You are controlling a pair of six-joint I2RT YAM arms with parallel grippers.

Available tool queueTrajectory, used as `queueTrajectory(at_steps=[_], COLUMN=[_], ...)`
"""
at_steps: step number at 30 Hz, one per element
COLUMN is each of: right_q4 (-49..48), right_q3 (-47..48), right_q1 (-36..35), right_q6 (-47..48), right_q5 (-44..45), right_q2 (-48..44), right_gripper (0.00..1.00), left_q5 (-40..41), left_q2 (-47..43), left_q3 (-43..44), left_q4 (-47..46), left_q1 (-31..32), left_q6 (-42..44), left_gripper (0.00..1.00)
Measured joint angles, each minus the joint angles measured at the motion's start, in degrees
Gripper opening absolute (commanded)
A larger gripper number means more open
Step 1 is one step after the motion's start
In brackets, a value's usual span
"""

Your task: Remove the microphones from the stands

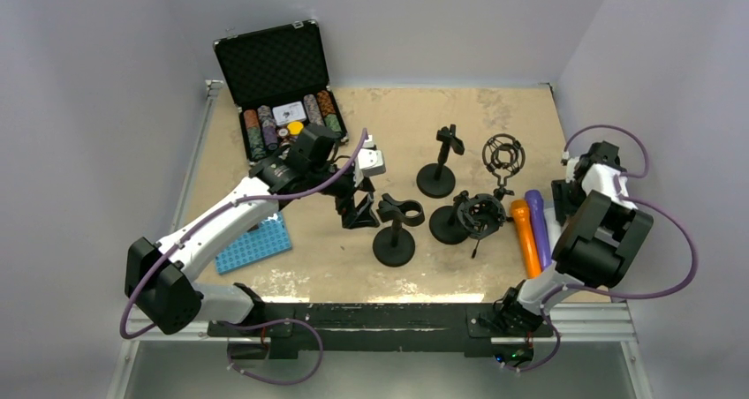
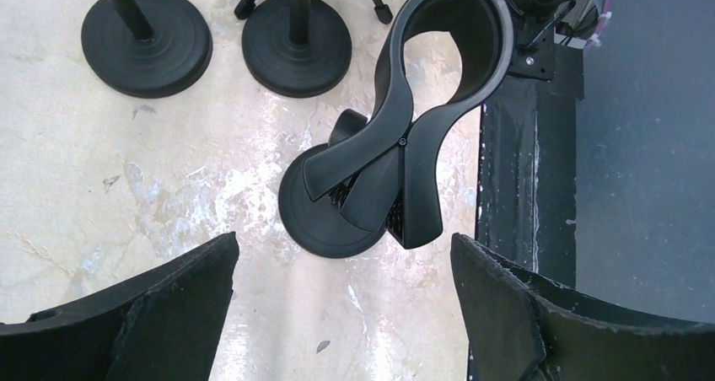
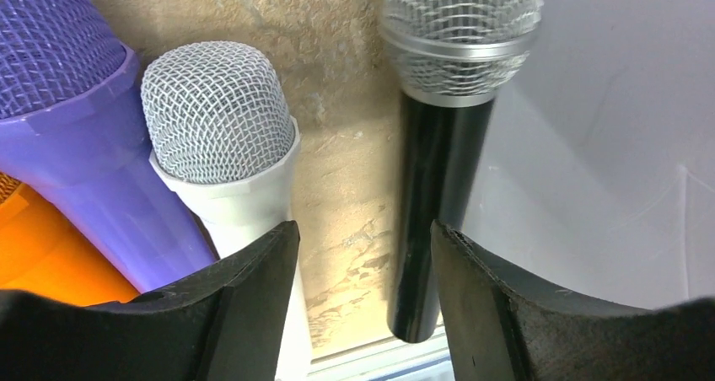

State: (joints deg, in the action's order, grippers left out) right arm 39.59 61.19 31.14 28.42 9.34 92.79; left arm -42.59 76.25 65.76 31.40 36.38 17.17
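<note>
– Black mic (image 3: 438, 187): where was it?
– Off any stand, flat on the table (image 3: 346, 61) just beside the white mic (image 3: 219, 120), heads about level. The purple mic (image 3: 76, 128) touched the white mic on its other side, with the orange mic (image 3: 51, 263) further out that way.
– And the right gripper (image 3: 361, 229)?
– Straddling the black barrel, jaws part open. One finger had bare tabletop between it and the barrel. The other overlapped it, and I could not tell if they touched. Nothing looked pinched.
– So how should the let-go have gone?
– My judgement: widen fully, then rise straight up. The barrel was round, glossy and slim, so a sideways brush could have rolled it into the white mic.
– Textures?
– Wire-mesh heads, with a silver ring under the black one's. The coloured bodies were smooth plastic, and the tabletop was worn and mottled.
– The left gripper (image 2: 343, 239)?
– Jaws wide and empty, above a clip stand (image 2: 405, 145) well apart from the white mic. It was matt black, its curled clip holding nothing, on a round disc base.
</note>
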Motion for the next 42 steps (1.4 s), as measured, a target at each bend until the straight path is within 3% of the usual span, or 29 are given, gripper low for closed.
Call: queueTrajectory(at_steps=[15,23,28,35,42], right_q4=[1.92,2.10,3.23,10.45,17.05], right_q3=[0.42,0.44,2.23,15.50,41.53], right_q1=[0.04,0.00,-0.02,-1.11,-9.11], right_q6=[-1.49,-2.54,-3.61,-8.81,-20.00], right_q5=[-1.79,-1.79,-2.01,-12.13,-12.15], right_q2=[0.79,-2.58,-6.80,-12.55,-12.66], right_gripper=[0.65,0.85,0.91,0.94,0.99], left_q5=[1.55,3.04,5.60,12.83,23.19], left_q2=[-0.52,-1.38,-1.95,-2.29,-4.68], left_q3=[0.63,0.63,1.88,9.31,14.71], left_q4=[1.11,0.83,0.68,0.37,-0.63], left_q1=[0.00,0.00,0.00,-0.50,-1.14], left_q6=[1.07,0.92,0.37,-0.79,-4.42], left_gripper=[1.00,1.00,1.00,1.00,1.00])
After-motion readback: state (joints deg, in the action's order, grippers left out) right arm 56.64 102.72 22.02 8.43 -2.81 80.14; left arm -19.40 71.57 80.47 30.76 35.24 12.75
